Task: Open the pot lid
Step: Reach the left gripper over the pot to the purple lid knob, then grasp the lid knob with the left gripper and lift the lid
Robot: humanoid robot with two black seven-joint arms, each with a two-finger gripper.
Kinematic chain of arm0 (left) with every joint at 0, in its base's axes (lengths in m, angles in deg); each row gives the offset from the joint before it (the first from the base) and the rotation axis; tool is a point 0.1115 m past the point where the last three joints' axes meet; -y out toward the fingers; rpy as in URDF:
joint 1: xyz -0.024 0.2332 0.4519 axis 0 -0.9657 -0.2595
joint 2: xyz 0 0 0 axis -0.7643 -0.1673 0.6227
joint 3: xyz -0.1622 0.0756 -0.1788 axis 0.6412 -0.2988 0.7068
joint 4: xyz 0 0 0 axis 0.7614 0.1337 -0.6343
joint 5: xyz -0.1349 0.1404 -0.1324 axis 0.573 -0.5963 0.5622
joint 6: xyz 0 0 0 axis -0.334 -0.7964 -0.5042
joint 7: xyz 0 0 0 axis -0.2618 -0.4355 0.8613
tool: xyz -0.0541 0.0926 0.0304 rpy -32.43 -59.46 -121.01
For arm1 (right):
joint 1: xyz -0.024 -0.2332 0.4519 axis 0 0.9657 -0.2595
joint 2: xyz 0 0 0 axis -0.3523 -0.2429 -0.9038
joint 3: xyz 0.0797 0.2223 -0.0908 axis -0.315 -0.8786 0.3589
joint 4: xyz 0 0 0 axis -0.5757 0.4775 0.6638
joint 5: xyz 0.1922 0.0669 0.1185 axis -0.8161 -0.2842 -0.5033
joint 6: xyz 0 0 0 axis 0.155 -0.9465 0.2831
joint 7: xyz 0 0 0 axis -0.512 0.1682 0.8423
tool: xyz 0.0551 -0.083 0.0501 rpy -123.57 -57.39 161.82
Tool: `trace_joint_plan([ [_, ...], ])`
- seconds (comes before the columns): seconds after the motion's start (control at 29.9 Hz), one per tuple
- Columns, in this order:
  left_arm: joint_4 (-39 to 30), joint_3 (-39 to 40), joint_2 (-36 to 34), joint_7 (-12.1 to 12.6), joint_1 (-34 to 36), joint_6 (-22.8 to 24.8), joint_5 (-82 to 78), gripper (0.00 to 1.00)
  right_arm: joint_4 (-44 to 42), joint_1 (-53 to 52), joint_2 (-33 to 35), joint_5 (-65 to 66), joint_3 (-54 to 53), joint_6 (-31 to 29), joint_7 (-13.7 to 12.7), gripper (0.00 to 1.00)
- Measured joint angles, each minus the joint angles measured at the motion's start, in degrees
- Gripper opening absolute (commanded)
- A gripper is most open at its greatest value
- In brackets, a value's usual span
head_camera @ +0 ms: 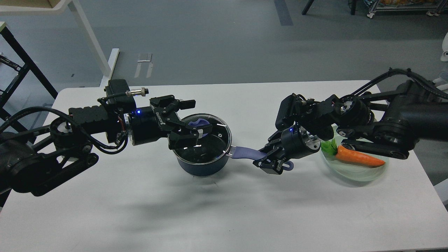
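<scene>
A dark blue pot (pixel 203 165) stands at the middle of the white table (pixel 224 203). Its glass lid (pixel 213 141) with a purple knob (pixel 199 123) sits on it. The pot's purple handle (pixel 246 152) points right. My right gripper (pixel 267 160) is shut on the outer part of that handle. My left gripper (pixel 190 119) is open and reaches in from the left, one finger over the knob and the other beyond the lid's far rim. I cannot tell whether the gripper touches the knob.
A clear glass plate (pixel 353 173) with an orange carrot (pixel 357 157) lies on the table at the right, under my right arm. The table's far edge and a white table leg (pixel 92 38) are behind my left arm.
</scene>
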Motion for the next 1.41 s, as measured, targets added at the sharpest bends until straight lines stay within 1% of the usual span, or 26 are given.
trace_joint_plan([
  [0.27, 7.04, -1.72, 4.33, 0.02, 0.2, -1.32, -3.48, 0.99, 0.03, 0.0, 0.04, -0.08, 0.01, -0.01, -0.01, 0.23],
  [0.4, 10.04, -1.75, 6.23, 0.02, -0.04, -3.0, -3.76, 0.99, 0.02, 0.0, -0.02, -0.08, 0.01, -0.06, -0.01, 0.23],
  [0.67, 12.88, -3.3, 7.44, 0.03, -0.14, -3.82, -3.69, 0.98, 0.08, 0.0, 0.02, -0.1, 0.01, -0.08, -0.02, 0.24],
  [0.8, 13.06, -3.77, 7.75, 0.03, -0.2, -4.16, -3.71, 0.95, 0.09, -0.01, 0.02, -0.15, 0.01, -0.03, -0.02, 0.23],
  [0.84, 13.08, -3.81, 7.82, 0.03, -0.23, -4.3, -3.72, 0.91, 0.09, -0.01, 0.0, -0.15, 0.01, -0.02, -0.02, 0.24],
  [0.87, 13.15, -3.84, 7.85, 0.03, -0.26, -4.4, -3.74, 0.83, 0.09, 0.0, -0.02, -0.15, 0.01, -0.02, -0.02, 0.24],
  [0.9, 13.22, -3.85, 7.89, 0.03, -0.28, -4.45, -3.74, 0.77, 0.09, 0.0, -0.03, -0.15, 0.01, -0.01, -0.02, 0.24],
  [0.97, 13.3, -3.86, 7.95, 0.03, -0.29, -4.5, -3.73, 0.71, 0.09, 0.0, -0.04, -0.16, 0.01, 0.0, -0.02, 0.24],
  [1.04, 13.38, -3.86, 8.05, 0.03, -0.29, -4.53, -3.7, 0.62, 0.09, 0.0, -0.05, -0.16, 0.01, 0.01, -0.02, 0.24],
  [1.14, 13.41, -3.86, 8.21, 0.03, -0.36, -4.55, -3.7, 0.37, 0.09, 0.05, -0.06, -0.17, 0.01, 0.01, -0.02, 0.24],
  [1.24, 13.4, -4.35, 8.24, 0.03, -0.37, -4.75, -3.71, 0.3, 0.06, 0.08, -0.06, -0.17, 0.0, 0.02, -0.01, 0.24],
  [1.41, 13.07, -6.32, 8.0, 0.06, 0.18, -5.97, -3.43, 0.28, 0.03, 0.18, -0.05, -0.17, 0.01, 0.02, 0.01, 0.24],
])
